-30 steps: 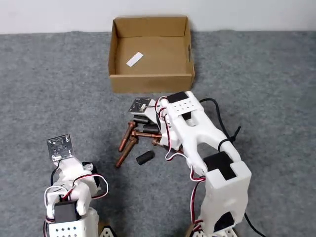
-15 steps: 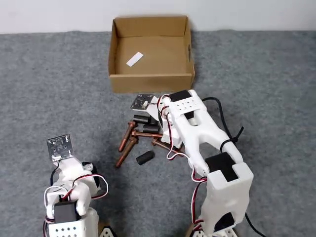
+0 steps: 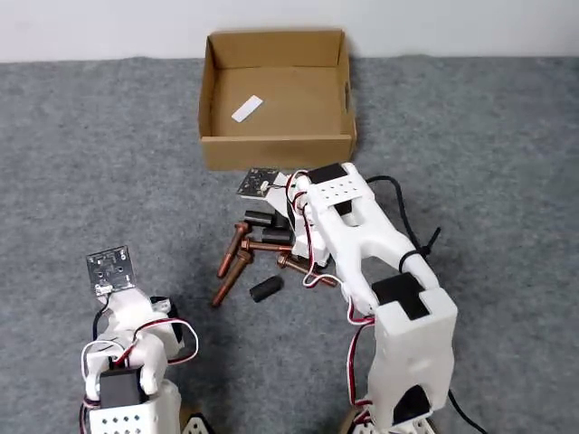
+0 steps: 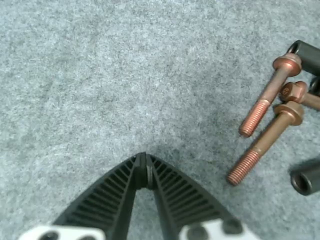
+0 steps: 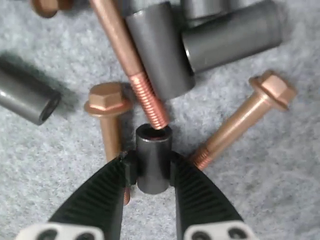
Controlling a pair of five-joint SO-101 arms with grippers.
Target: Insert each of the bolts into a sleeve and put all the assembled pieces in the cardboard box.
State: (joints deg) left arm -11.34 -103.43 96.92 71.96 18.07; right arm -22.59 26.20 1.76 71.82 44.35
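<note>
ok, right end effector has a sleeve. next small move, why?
Probably lift the sleeve straight up slightly. The right end effector is shut on it, and the threaded tip of a bolt rests at its open mouth, so sliding sideways could drag that bolt along.

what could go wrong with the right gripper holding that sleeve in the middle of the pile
The right gripper holds the sleeve by its fingertips only, so it may twist or slip when lifted. A long bolt rests its threaded tip at the sleeve's mouth and a second bolt runs beside a finger. Both could be dragged along, scattering the pile.
</note>
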